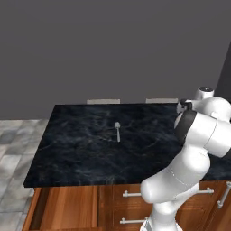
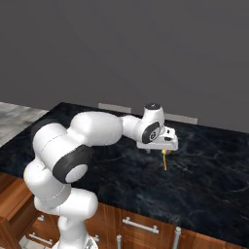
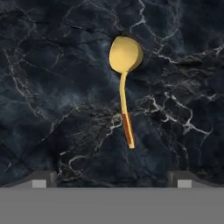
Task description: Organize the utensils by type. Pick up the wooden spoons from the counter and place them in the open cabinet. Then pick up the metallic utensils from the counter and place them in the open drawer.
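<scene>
A wooden spoon (image 3: 124, 87) lies on the black marble counter (image 3: 52, 87), its yellow-brown oval bowl away from me and its handle pointing back toward my fingers. My gripper (image 3: 112, 180) hovers just above it, open, both dark fingertips (image 3: 41, 178) spread wide with nothing between them. From the right base view the gripper (image 2: 164, 150) hangs over the same wooden spoon (image 2: 165, 163). A small silver metal spoon (image 1: 117, 131) rests mid-counter (image 1: 81, 153), apart from the arm. The open drawer (image 1: 34, 212) juts out below the counter's left end.
Shut drawers with silver bar handles (image 1: 131, 194) line the reddish-brown base cabinets under the counter. A grey wall stands behind the counter. Tiled floor (image 1: 13, 144) lies to the left of it.
</scene>
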